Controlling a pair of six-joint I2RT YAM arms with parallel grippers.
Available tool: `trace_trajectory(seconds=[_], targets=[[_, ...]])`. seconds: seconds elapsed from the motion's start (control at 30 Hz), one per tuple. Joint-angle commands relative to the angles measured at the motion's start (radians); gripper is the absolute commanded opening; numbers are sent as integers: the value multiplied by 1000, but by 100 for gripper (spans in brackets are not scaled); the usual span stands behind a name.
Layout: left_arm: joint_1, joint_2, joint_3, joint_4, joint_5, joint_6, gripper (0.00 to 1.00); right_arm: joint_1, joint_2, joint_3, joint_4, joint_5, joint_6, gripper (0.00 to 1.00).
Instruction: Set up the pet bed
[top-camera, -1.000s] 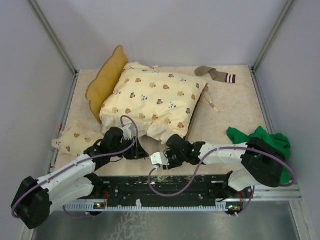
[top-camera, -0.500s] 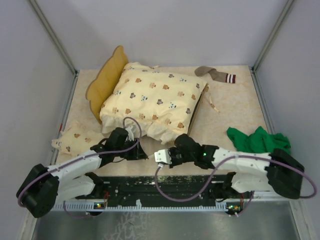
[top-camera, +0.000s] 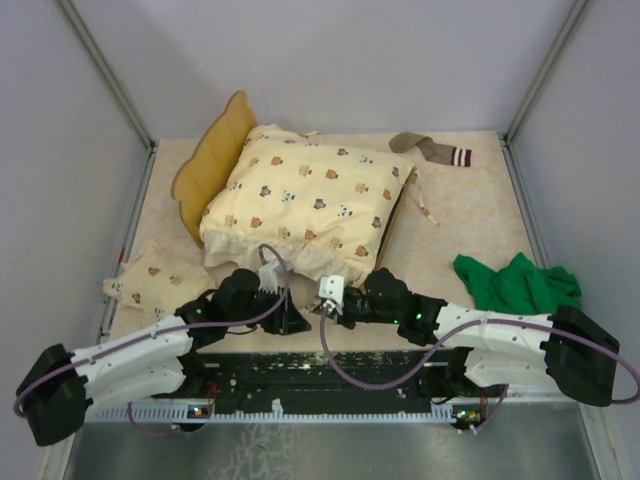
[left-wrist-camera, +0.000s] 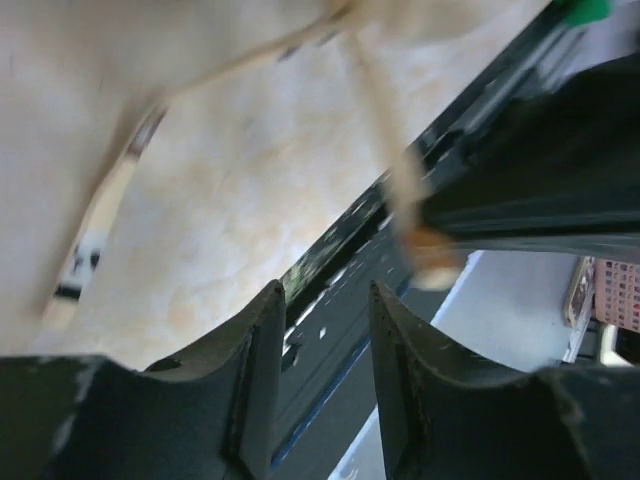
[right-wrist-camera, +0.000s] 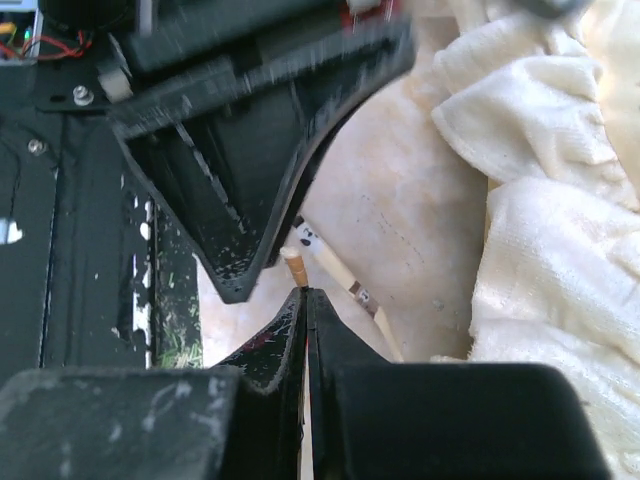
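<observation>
While both arms crowd the near edge of the tabletop (top-camera: 470, 215), I can see the pet bed (top-camera: 212, 160) on the far-left half, set at a slant with its wavy wooden headboard to the left. A cream animal-print quilt (top-camera: 310, 195) lies over it and hides most of the frame. A matching small pillow (top-camera: 150, 275) lies on the tabletop near the left edge, apart from the bed. On my right wrist view the right tool (right-wrist-camera: 303, 292) has its fingers pressed together. The orange-tipped end of a thin cream tie (right-wrist-camera: 294, 267) sits right at the fingertips, but I cannot tell whether it is actually pinched. The left tool (left-wrist-camera: 325, 295) is just across from it, its fingers parted by a narrow gap with nothing between them; the same tie shows blurred beyond them. A green cloth (top-camera: 515, 285) is bunched near the right edge, and a striped sock (top-camera: 432, 150) lies at the far side.
</observation>
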Motion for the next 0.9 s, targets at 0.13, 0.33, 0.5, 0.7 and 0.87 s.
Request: trace_trajectory(seconds=[0.13,0.33,0.5,0.7,0.87], targets=[[-3,-208,116,16,-144,227,49,9,14,64,145,123,209,0],[-3,-216,121,4,-149,252,47,9,1,55,136,132,197,0],[-3,-186,99,86,-48,190,47,9,-4,59,144,131,191,0],[-3,-149,91,119,-55,148,45,9,-1,64,139,118,188,0],[-3,-131,87,147,-55,121,33,9,1,65,142,119,194,0]])
